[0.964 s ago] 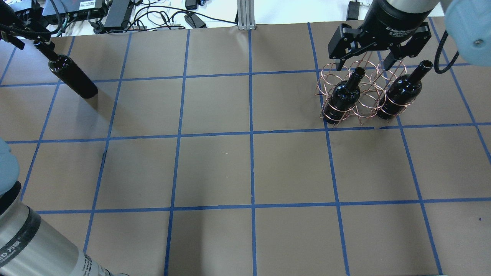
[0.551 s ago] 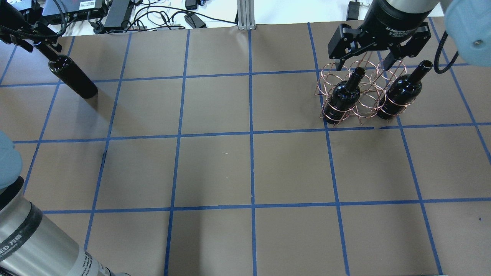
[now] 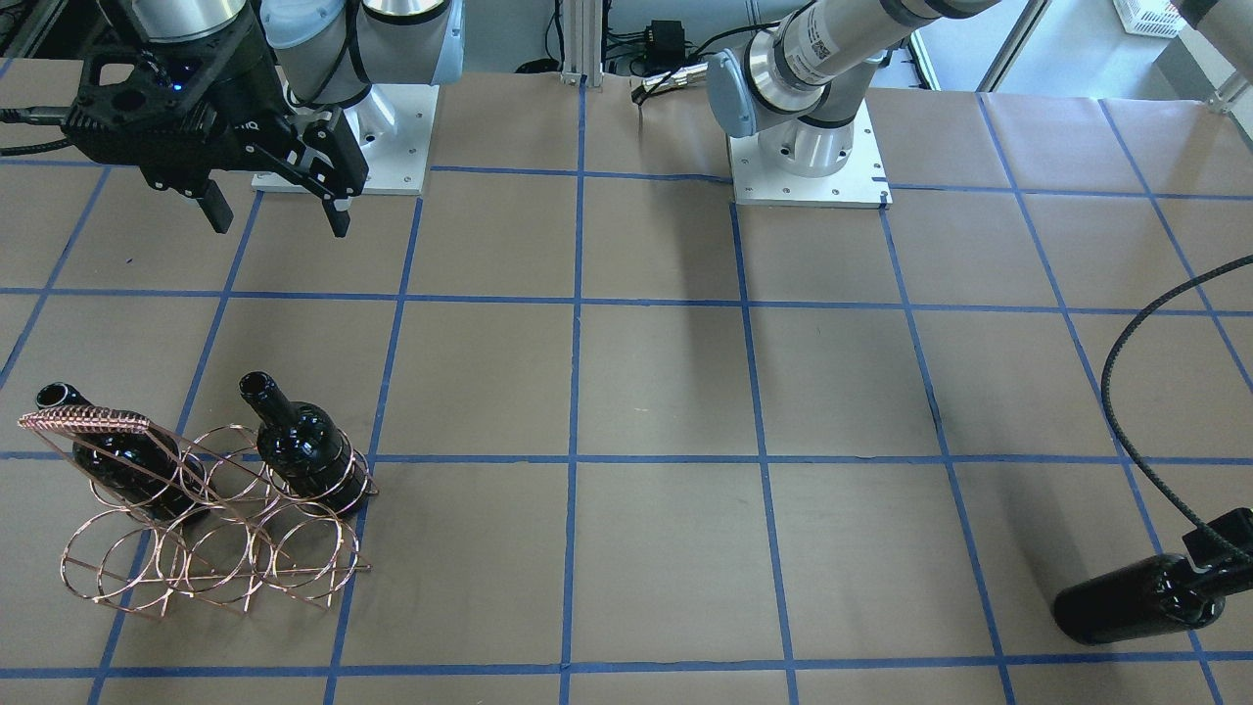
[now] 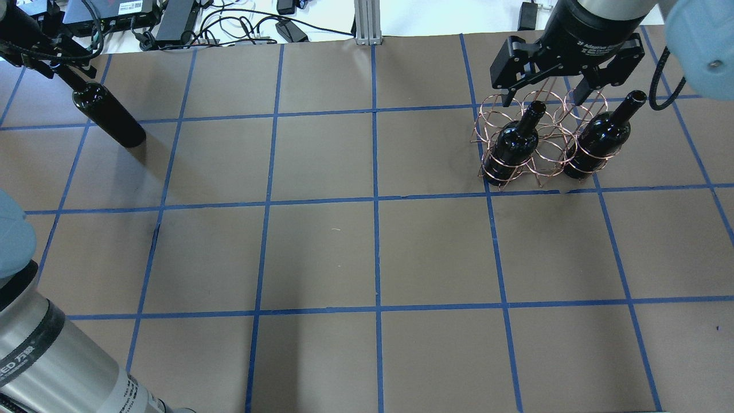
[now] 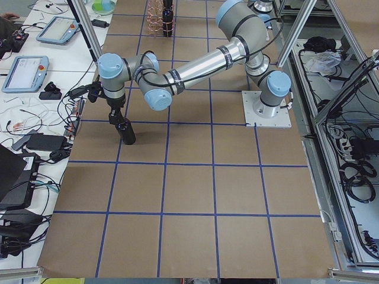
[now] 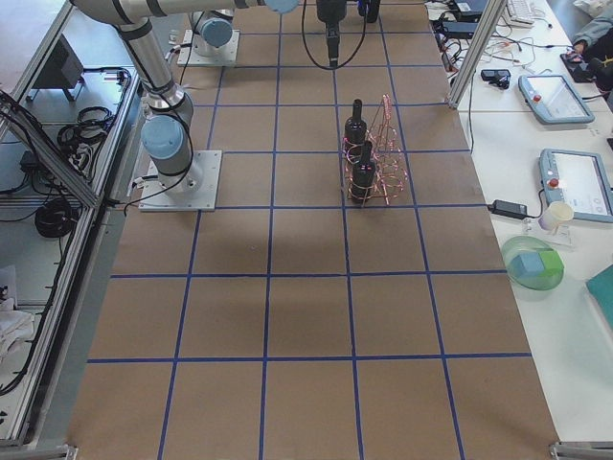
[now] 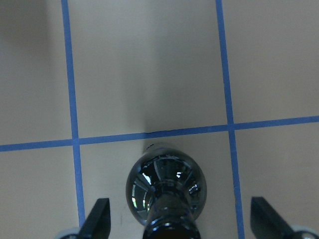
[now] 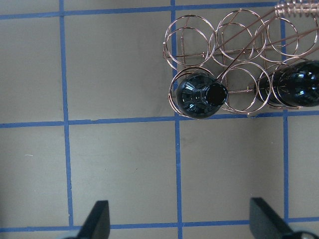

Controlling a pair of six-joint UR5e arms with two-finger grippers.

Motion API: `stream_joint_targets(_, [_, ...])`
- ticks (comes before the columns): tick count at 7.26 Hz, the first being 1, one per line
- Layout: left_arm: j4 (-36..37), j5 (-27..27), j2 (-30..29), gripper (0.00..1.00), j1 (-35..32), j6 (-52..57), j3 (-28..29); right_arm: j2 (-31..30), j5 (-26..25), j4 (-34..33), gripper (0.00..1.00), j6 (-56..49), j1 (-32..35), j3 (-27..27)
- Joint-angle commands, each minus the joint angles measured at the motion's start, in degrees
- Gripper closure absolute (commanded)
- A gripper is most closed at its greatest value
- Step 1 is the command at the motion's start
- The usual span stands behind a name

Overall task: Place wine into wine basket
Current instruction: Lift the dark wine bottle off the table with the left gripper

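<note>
A near-black wine bottle [image 4: 109, 117] stands upright at the table's far left, also in the front view [image 3: 1126, 599] and left side view [image 5: 125, 131]. My left gripper [image 4: 54, 60] is down around its neck. The left wrist view shows the fingers [image 7: 99, 219] wide apart on either side of the bottle [image 7: 167, 186], not touching it. The copper wire wine basket [image 4: 536, 137] stands at the far right and holds two bottles [image 4: 513, 146] [image 4: 599, 140]. My right gripper [image 4: 543, 98] hangs open and empty above the basket [image 8: 234, 59].
Cables and power bricks [image 4: 172, 23] lie beyond the table's far edge. An aluminium post [image 4: 366, 23] stands at the far middle. A side table with tablets [image 6: 556, 96] and a bowl [image 6: 532, 268] runs along the far side. Blue tape lines grid the brown table.
My left gripper has shifted a little around the bottle's neck, and the left arm's elbow has moved. The right gripper, the basket and the bottles have not moved.
</note>
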Motion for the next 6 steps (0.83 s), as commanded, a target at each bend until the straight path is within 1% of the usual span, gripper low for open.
stream_joint_targets(1, [0.45,0.01,-0.11,0.06,0.0,-0.01,0.0,0.04,-0.02,0.07,0.0,-0.02,0.0,0.0])
stream_joint_targets(3, [0.72,-0.08,-0.37,0.06,0.0,-0.01,0.0,0.04,-0.11,0.07,0.0,-0.02,0.0,0.0])
stream_joint_targets(5, [1.33,-0.08,-0.72,0.14,0.0,0.16,0.0,0.04,-0.02,0.07,0.0,-0.02,0.0,0.0])
stream_joint_targets(6, [1.33,-0.08,-0.72,0.21,0.0,0.34,0.0,-0.05,-0.02,0.07,0.0,-0.02,0.0,0.0])
